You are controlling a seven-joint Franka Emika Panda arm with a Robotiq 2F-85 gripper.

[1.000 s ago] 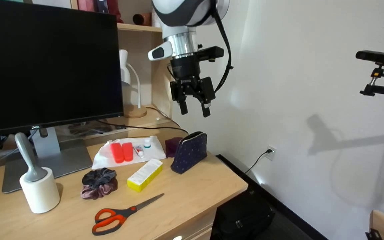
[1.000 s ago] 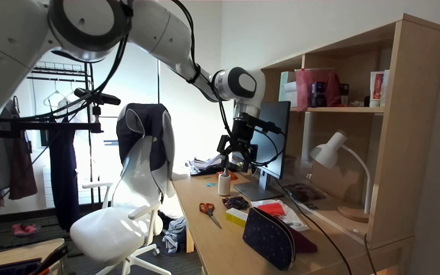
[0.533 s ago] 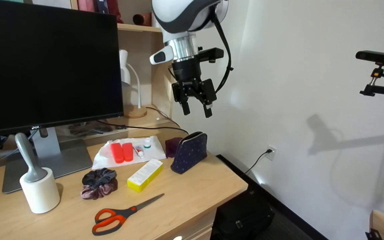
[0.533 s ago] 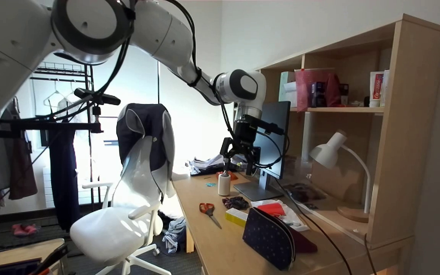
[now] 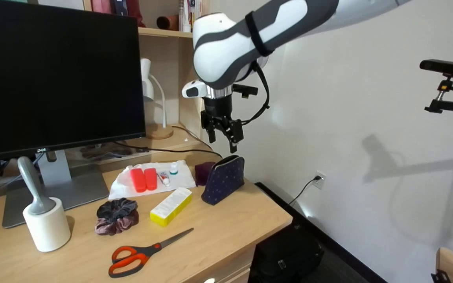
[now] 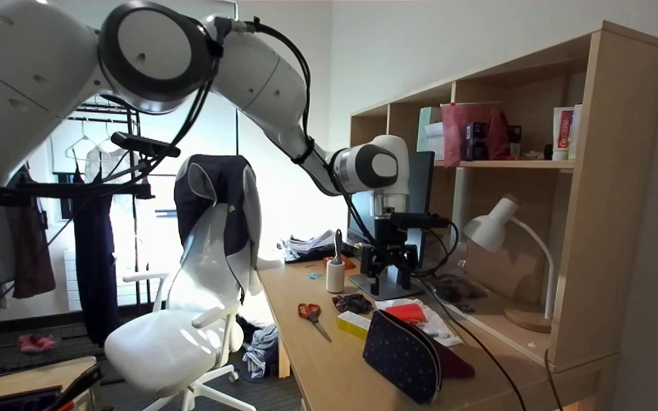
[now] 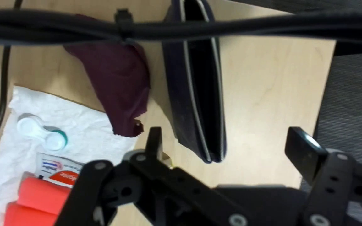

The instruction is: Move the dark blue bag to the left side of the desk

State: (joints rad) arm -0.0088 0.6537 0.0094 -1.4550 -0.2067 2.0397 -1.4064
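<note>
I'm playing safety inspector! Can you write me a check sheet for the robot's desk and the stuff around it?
Surface: wooden desk, light brown, partly covered.
Job's things: dark blue bag, standing upright, top open.
Clutter: scissors, yellow-and-white box, hair ties, roller, maroon fabric, toothpaste tube on a white sheet.
Gripper: open, holding nothing, over the desk.
Cables: black cable on the desk; others along the arm.
Surroundings: screen, lamp, white chair.

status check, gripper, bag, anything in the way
Gripper open, holding nothing. Dark blue bag standing, mouth open. Maroon fabric close beside it, possible snag.
</note>
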